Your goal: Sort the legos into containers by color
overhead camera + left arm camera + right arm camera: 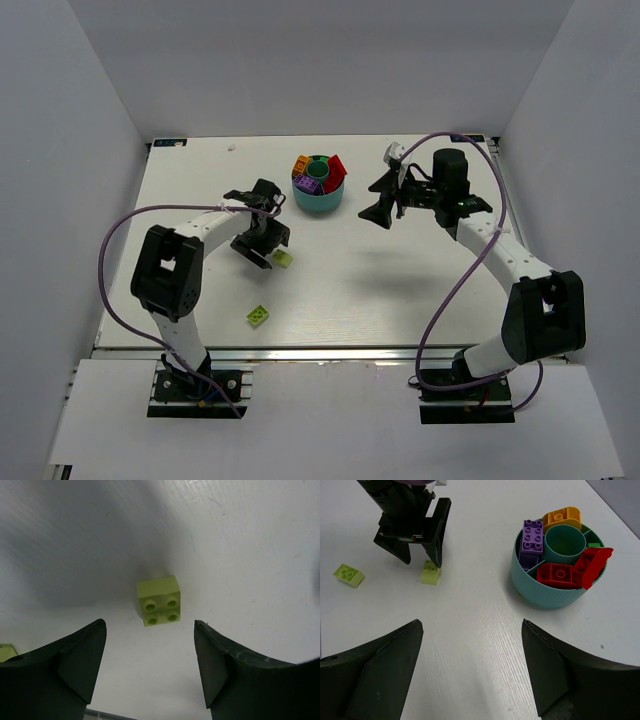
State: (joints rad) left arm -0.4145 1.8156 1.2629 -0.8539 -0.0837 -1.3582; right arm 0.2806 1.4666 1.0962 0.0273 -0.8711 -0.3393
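**Lime brick [159,601] lies before spread fingers; teal bowl [547,597] holds sorted colours**

On the white table [400,290], the left gripper [262,247] is lowered over the lime brick with its fingers spread wide. In its own wrist view the brick sits studs-up just beyond the fingertips, in line with the gap and clear of both. From the right wrist camera one fingertip appears to meet the brick's top edge, but contact cannot be judged from that angle.

A second lime brick [348,575] lies tilted on the table nearer the arm bases. The left wrist view shows only a sliver of it, cut off by the frame's left edge and the dark finger.

The bowl stands at the far middle of the table. A purple brick [532,536] and an orange brick [562,516] fill neighbouring wedges beside the central cup [564,542]. Two red bricks [557,575] share one wedge, the outer one leaning over the rim. A dark green brick [593,545] is mostly hidden behind them, so only a corner shows. From overhead the bowl's purple, orange and red bricks can still be told apart.

The right gripper [472,625] hangs to the right of the bowl, its fingers apart with nothing between them. Both wrist frames cut off the fingers' bases.
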